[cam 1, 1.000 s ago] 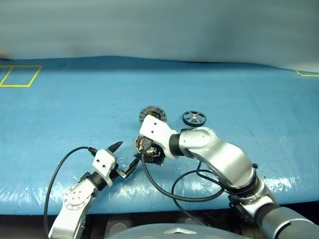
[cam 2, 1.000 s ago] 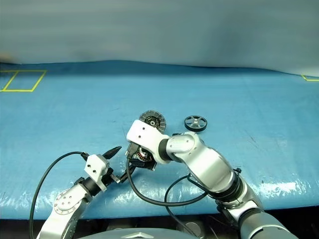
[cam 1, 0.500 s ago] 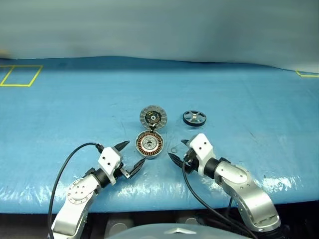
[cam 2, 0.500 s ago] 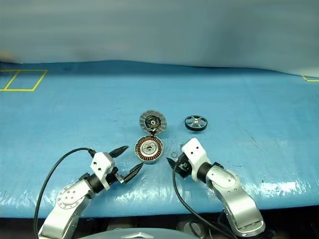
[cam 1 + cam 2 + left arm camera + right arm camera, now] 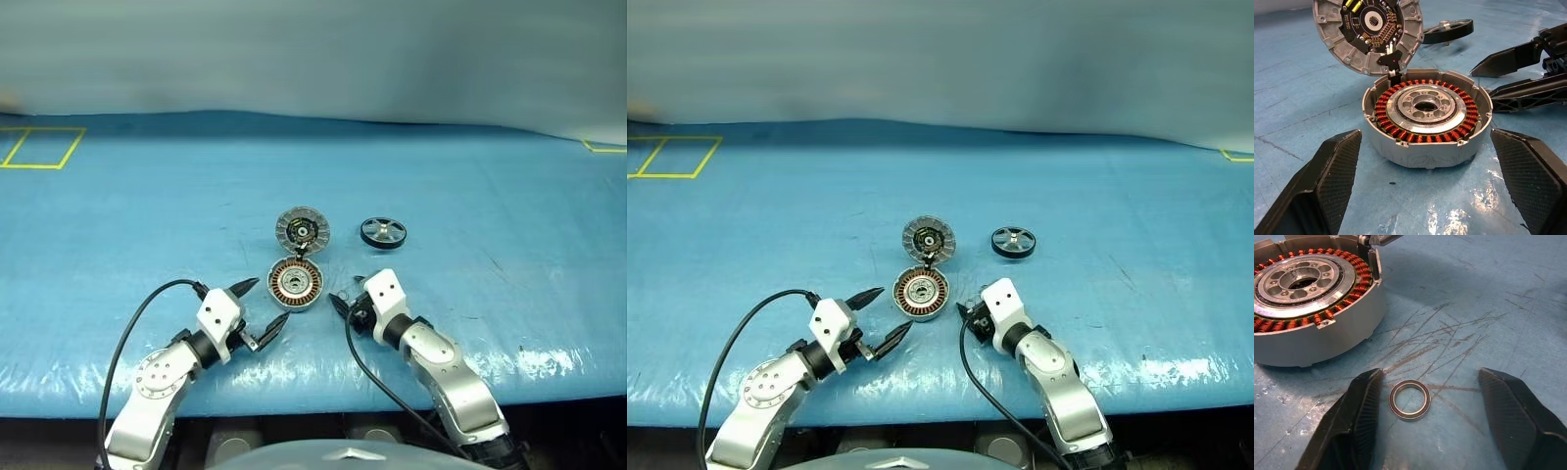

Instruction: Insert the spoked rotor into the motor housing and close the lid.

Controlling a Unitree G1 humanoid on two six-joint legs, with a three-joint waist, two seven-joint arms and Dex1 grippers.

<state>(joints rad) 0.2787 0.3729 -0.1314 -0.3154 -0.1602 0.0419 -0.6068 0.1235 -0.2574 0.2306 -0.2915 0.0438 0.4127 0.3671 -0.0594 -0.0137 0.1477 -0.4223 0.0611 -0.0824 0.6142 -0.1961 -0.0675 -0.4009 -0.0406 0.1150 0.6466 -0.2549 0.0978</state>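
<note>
Blue surface: a blue mat (image 5: 470,176) covers the table, wrinkled and glossy along its near edge, with scratch marks close to the parts.
Motor housing: the motor housing (image 5: 295,284) lies flat near the middle of the mat, open, its ring of copper windings and metal hub facing up.
Lid: the lid (image 5: 302,230) is swung back on its hinge at the far rim of the housing, ribbed inner face showing, tilted up as seen from the left wrist.
Spoked rotor: the spoked rotor (image 5: 382,232) lies flat on the mat to the right of the lid, apart from both lid and housing.
Small ring: a thin metal ring (image 5: 1410,400) lies flat on the mat just beside the housing's right wall, not touching it.
Left gripper: the left gripper (image 5: 261,308) sits low at the housing's near left side, its 2 fingers spread wide and empty, the housing ahead of the gap.
Right gripper: the right gripper (image 5: 1425,423) sits low at the housing's right, its 2 fingers apart, flanking the small ring without touching it, holding nothing.
Open room: bare mat stretches wide to the left, right and far side of the parts.
Edges: yellow tape marks sit at the far left corner (image 5: 39,149) and far right edge.
</note>
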